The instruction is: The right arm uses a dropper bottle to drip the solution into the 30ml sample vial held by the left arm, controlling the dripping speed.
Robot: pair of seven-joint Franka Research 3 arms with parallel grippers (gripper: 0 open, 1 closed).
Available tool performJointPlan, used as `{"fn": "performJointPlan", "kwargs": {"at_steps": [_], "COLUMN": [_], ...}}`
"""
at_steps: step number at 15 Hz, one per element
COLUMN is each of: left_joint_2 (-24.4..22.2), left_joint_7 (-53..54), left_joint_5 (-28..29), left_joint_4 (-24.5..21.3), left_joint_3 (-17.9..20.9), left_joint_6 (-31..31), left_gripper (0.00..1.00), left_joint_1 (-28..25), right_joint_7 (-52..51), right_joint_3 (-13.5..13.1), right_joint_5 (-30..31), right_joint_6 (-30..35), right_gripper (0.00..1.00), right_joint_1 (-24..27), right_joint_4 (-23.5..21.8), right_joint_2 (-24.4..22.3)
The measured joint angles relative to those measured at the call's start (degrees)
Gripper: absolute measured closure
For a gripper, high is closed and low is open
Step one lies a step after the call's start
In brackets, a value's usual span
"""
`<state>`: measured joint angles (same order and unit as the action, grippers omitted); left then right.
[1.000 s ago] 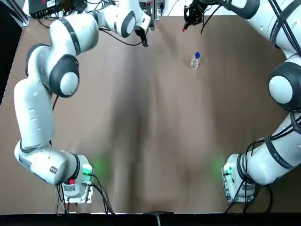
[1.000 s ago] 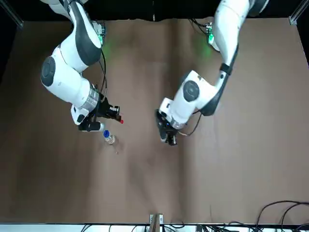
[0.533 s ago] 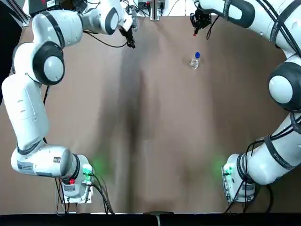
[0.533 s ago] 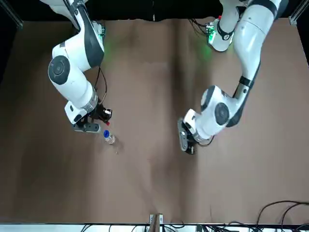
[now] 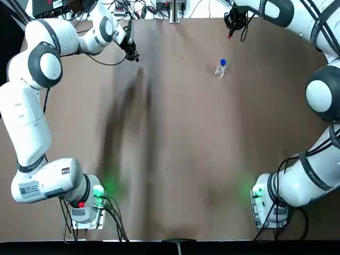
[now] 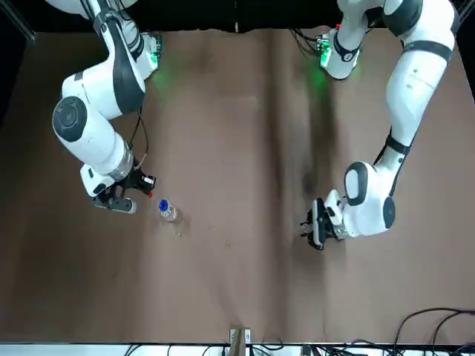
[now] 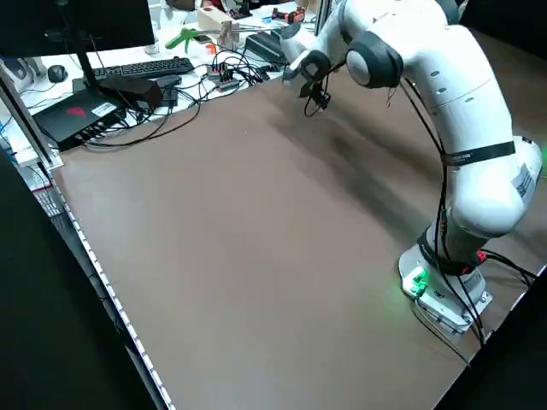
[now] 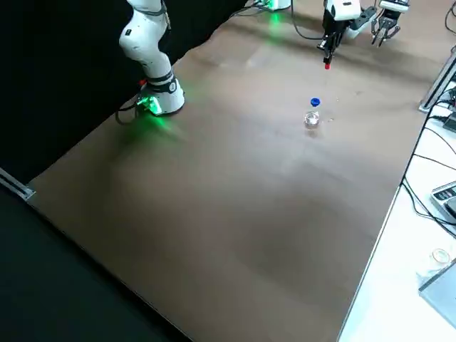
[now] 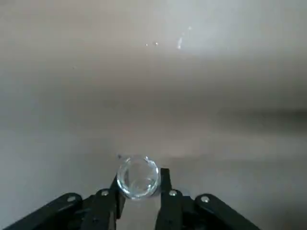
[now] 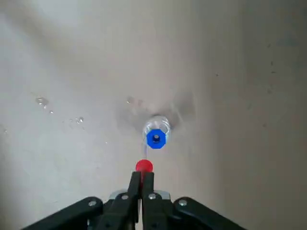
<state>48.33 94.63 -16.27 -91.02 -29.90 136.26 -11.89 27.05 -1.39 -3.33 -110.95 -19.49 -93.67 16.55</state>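
Since the two earlier pairs of top and front frames, the left claw [image 9: 141, 181] has shifted farther to the robot's left, taking the sample vial [image 9: 138, 177] away from the bottle. The right claw [image 10: 142, 175] has passed to the robot's right. The gap between them has widened.

Left claw: above the far part of the desk [image 5: 186, 159], fingers parted by the vial's width, gripping its sides. Vial's round rim visible; contents cannot be told.

Right claw: near the far edge, on the right side, fingers nearly together on the red dropper top [image 10: 144, 166]. A clear tube shows beyond it, apparently out of the bottle; whether it holds liquid, cannot tell.

Dropper bottle [image 5: 220, 70]: upright on the desk, unmoved, blue collar [image 10: 156, 139] uncovered. Small droplets [image 10: 42, 101] lie on the desk.

Inference: no dripping into the vial is possible at this spacing. Either the arms are parting after a drip or repositioning; undecided. Further dosing would need tube tip over vial mouth, then a gentle squeeze; too firm a squeeze could release a stream.
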Motion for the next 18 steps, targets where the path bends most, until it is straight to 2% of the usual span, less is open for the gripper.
{"fn": "performJointPlan", "kwargs": {"at_steps": [3,12,18], "left_joint_2": [2.1,2.4,2.7], "left_joint_7": [5.5,7.7,9.4], "left_joint_5": [-3.1,-3.2,-3.2], "left_joint_4": [0.1,0.7,0.7], "left_joint_3": [0.0,0.0,0.8], "left_joint_6": [0.0,0.0,0.0], "left_gripper": [0.68,0.68,0.68], "left_joint_1": [-2.2,-4.7,-4.8], "right_joint_7": [0.0,0.0,0.0], "right_joint_3": [0.0,0.0,0.0], "right_joint_5": [0.0,0.6,1.0], "right_joint_6": [0.1,0.1,-0.1], "right_gripper": [0.96,0.96,0.96], "right_joint_1": [0.1,0.1,0.1], "right_joint_4": [-0.1,-0.5,-0.6], "right_joint_2": [0.2,0.7,2.8]}}
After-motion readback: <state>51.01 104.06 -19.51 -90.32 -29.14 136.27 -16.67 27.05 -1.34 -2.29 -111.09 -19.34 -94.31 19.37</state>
